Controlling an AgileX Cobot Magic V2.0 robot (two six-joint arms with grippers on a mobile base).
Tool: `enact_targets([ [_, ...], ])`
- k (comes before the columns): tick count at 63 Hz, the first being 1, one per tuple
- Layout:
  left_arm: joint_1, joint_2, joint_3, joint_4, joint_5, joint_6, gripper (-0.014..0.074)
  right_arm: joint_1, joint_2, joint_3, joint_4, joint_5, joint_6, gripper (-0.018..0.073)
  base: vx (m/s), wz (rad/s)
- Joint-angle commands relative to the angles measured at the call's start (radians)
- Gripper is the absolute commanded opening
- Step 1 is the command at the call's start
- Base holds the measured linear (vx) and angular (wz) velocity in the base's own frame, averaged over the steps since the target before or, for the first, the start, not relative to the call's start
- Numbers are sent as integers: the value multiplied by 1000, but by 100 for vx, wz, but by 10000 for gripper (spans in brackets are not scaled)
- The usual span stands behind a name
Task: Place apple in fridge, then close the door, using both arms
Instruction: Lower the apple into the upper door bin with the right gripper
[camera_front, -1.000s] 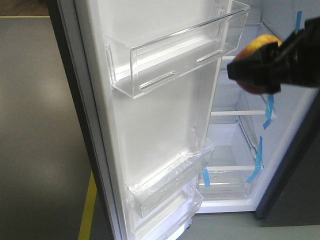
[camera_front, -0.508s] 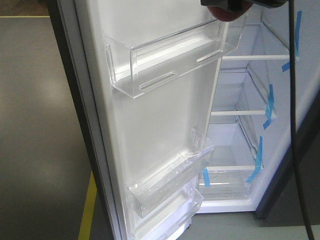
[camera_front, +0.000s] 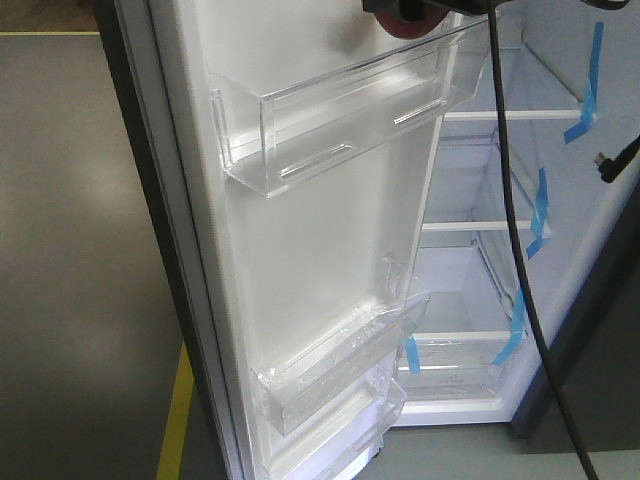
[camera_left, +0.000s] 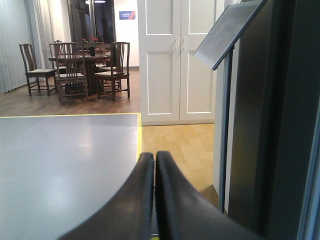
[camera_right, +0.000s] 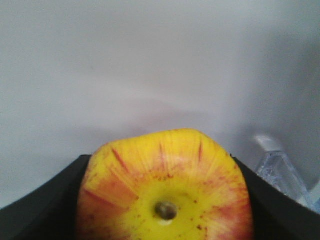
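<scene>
right gripper clamps apple above top door bin | left gripper pinched, empty | next: clear bin rim gently

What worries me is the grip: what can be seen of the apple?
The apple is smooth, yellow round its brown stem pit, with red streaks spreading outward. Its stem end faces the right wrist camera, and the black fingers of the right gripper press both its sides. The front view shows only its red underside at the top edge, just above the clear upper door bin.
</scene>
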Motion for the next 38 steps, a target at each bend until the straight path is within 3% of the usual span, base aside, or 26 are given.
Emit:
enact_targets([
  [1,-7,-16,21,-9,-71,-4,-6,0,-34,-37,18,-82,0,424,0,0],
  [24,-7,-16,21,-9,-71,-4,-6,0,-24,-37,16,-53,13,624,0,0],
  [38,-7,-16,21,-9,-71,-4,-6,0,-56,-37,16,-13,10,623,0,0],
])
